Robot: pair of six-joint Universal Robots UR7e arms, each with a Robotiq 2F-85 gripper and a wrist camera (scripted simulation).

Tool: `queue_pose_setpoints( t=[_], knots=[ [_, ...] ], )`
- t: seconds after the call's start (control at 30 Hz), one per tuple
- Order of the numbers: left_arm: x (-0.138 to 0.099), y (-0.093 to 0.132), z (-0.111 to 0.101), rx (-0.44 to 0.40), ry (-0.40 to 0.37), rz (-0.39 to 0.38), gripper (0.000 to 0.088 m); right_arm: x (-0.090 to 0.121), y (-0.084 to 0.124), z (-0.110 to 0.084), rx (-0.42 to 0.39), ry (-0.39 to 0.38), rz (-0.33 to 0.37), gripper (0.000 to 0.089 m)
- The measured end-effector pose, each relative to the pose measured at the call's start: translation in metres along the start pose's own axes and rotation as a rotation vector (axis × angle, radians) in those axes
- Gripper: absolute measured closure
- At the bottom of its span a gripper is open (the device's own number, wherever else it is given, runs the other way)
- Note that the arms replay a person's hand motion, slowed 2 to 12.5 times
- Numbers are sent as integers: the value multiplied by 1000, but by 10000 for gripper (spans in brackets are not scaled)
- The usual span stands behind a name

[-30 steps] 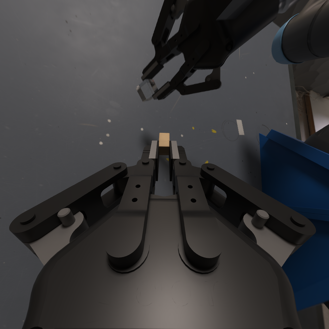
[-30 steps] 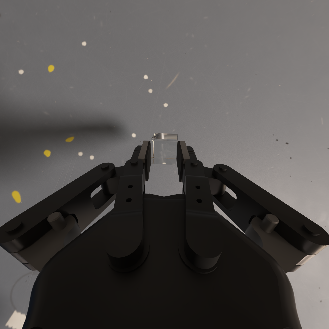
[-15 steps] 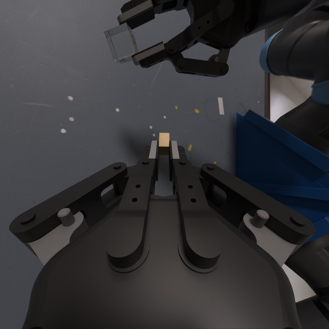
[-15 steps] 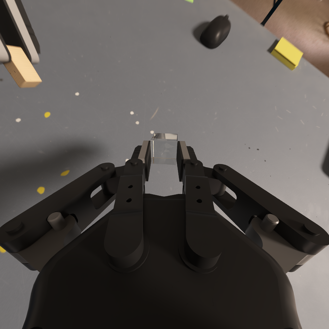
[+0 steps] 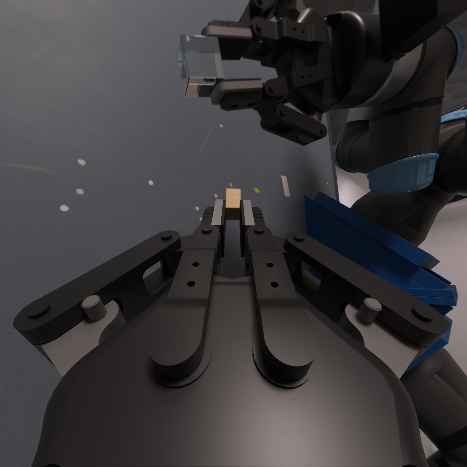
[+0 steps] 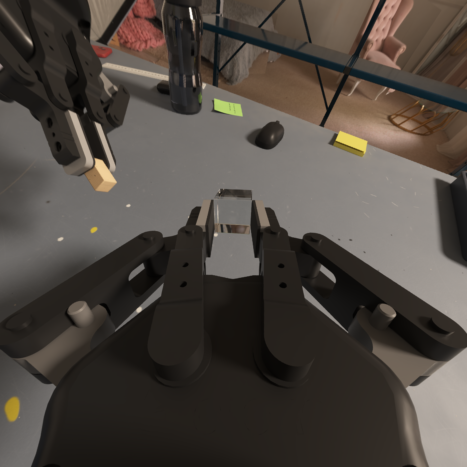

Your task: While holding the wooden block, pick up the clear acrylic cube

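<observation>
My left gripper (image 5: 232,211) is shut on the wooden block (image 5: 232,202), a small pale tan block held above the grey table. The same gripper (image 6: 93,161) and block (image 6: 101,177) show at upper left in the right wrist view. My right gripper (image 6: 232,214) is shut on the clear acrylic cube (image 6: 232,212) and holds it up off the table. In the left wrist view the right gripper (image 5: 217,60) and the cube (image 5: 199,64) hang at the top, higher than the block.
The grey table (image 6: 316,202) is speckled with white and yellow spots. On its far side stand a dark bottle (image 6: 185,58), a green note (image 6: 227,107), a black mouse (image 6: 269,135) and a yellow pad (image 6: 350,142). A blue bin (image 5: 374,250) lies right of my left gripper.
My right gripper has lifted the cube well up from the table and tilted toward level, bringing the table's far edge and room into view. The left gripper keeps hold of the block.
</observation>
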State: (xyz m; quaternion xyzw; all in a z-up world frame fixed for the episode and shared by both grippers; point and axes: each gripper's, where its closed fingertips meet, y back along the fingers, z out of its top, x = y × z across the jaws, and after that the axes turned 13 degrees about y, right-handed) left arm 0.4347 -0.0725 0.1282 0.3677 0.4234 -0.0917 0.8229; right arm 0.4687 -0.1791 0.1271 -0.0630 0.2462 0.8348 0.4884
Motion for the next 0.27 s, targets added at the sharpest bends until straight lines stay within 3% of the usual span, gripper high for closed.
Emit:
queue_pose_setpoints(
  t=[0.27],
  knots=[
    [8, -11, -10, 128, 127, -69, 782, -5, 8, 4, -64, 5, -34, 632]
  ],
)
